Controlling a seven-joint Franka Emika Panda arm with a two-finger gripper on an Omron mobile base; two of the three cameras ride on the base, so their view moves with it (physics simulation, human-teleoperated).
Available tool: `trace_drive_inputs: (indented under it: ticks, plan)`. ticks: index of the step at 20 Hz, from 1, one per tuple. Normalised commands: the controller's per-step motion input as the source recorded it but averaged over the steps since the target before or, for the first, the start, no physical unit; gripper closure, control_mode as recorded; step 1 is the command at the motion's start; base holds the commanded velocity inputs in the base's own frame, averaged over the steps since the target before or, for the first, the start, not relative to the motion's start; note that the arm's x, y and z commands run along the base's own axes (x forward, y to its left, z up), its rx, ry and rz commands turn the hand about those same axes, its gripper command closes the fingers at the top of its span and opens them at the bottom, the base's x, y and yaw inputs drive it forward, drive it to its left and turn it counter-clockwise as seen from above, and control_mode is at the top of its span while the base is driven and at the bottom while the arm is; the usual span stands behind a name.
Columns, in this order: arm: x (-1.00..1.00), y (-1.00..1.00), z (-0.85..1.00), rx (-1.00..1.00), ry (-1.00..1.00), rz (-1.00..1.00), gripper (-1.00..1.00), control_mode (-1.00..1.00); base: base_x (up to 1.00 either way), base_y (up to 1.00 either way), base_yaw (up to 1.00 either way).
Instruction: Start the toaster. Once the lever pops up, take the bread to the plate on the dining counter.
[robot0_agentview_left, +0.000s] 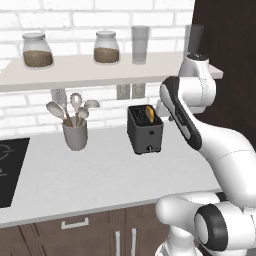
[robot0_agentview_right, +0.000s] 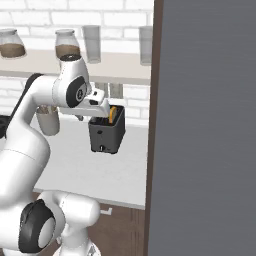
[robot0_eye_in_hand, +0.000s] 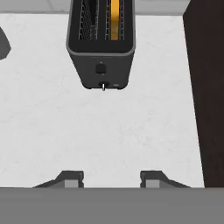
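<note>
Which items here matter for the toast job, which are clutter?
Job:
toaster
bread, sitting in one toaster slot
tool, apart from the toaster, holding nothing

Clutter:
utensil crock
two jars
glass
shelf
cooktop

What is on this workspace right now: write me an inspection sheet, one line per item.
Surface: light grey worktop, dark cooktop at its left end.
Job's things: toaster upright; bread in one slot, its top sticking out.
Clutter: utensil cup with spoons; jars and glasses on the shelf.
Gripper: gripper open, empty, above the worktop in front of the toaster.
Cables: nothing seen.
Surroundings: white brick wall, dark tall cabinet.
</note>
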Motion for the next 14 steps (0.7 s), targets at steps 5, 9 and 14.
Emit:
trace_drive_inputs:
  ticks: [5, 9, 14]
  plan:
    - [-0.05, 0.00, -0.02, 0.00, 0.00, 0.00, -1.00, -1.00, 0.00, 0.00, 0.00]
    - [-0.37, -0.08, -0.22, 0.00, 0.01, 0.00, -1.00, -1.00, 0.00, 0.00, 0.00]
    - [-0.48, -0.06, -0.56, -0.01, 0.01, 0.00, -1.00, -1.00, 0.00, 0.00, 0.00]
